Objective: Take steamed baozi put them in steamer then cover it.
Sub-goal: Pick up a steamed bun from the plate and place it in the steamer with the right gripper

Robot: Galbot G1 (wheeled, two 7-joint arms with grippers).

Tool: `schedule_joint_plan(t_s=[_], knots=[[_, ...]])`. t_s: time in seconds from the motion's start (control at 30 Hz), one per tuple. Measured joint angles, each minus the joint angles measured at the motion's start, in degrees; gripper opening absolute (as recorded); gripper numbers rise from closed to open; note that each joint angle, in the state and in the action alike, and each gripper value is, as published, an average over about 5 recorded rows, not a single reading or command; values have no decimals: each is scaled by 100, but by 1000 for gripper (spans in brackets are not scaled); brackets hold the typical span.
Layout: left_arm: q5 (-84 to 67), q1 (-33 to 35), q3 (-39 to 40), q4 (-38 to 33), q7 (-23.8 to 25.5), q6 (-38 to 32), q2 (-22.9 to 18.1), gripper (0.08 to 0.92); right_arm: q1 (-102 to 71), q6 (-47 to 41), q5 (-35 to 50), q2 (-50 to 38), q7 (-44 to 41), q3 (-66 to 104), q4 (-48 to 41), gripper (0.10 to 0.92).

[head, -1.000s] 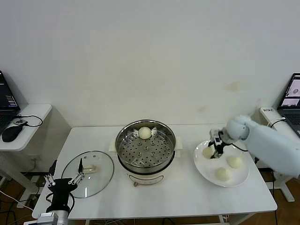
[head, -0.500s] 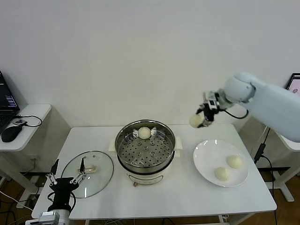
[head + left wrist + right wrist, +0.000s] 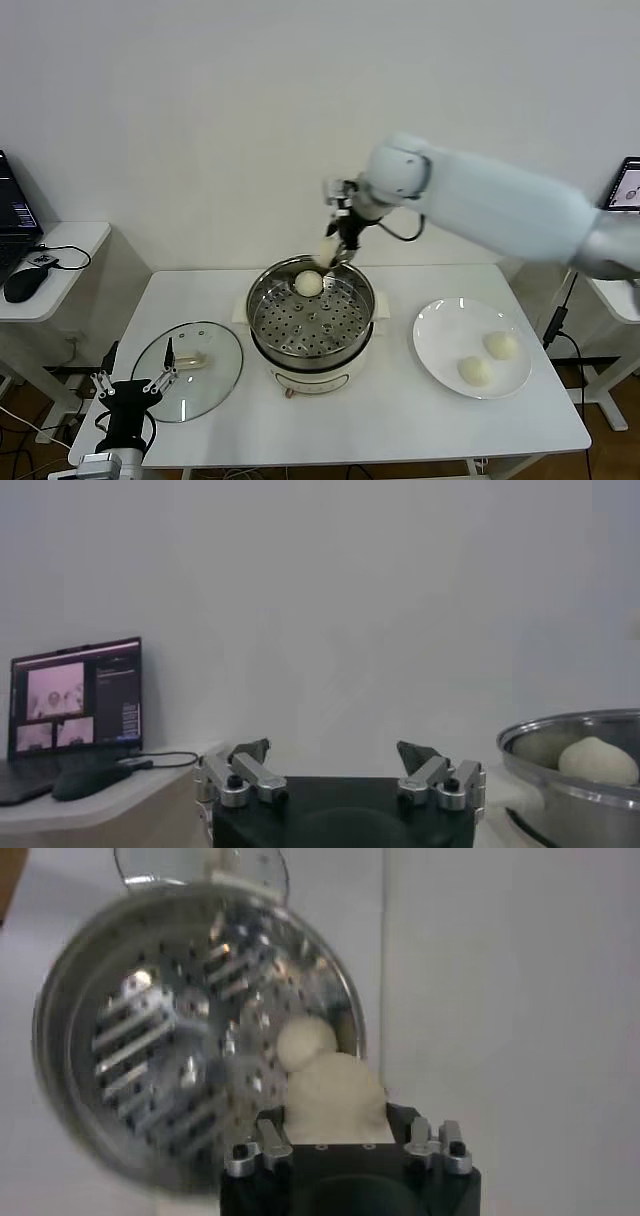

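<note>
The steamer (image 3: 262,303) stands mid-table, uncovered, with one steamed baozi (image 3: 309,284) on the far side of its perforated tray. My right gripper (image 3: 331,252) hangs just above the steamer's far rim, shut on another baozi (image 3: 335,1100). In the right wrist view that held bun sits right over the one in the steamer (image 3: 303,1041). Two more baozi (image 3: 500,345) (image 3: 474,371) lie on the white plate (image 3: 432,335) at the right. The glass cover (image 3: 160,385) lies flat left of the steamer. My left gripper (image 3: 130,388) waits open at the table's front left corner, beside the cover.
A side desk at the far left carries a laptop (image 3: 75,690) and a black mouse (image 3: 20,285). From the left wrist view the steamer (image 3: 560,780) and its baozi (image 3: 598,761) show off to one side. Another laptop (image 3: 627,185) stands at the far right.
My right gripper lifted a baozi off the plate and carried it left to above the steamer's far rim. Two buns stay on the plate. The left arm has barely moved.
</note>
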Motion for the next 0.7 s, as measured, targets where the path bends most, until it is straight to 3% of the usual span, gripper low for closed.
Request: schedule_joint_plan(t_s=[0.7], knots=[[-11,-16,-27,-41,-12,-30,-35,823,-770,-285,-151,1284,209,-177,-977,645]])
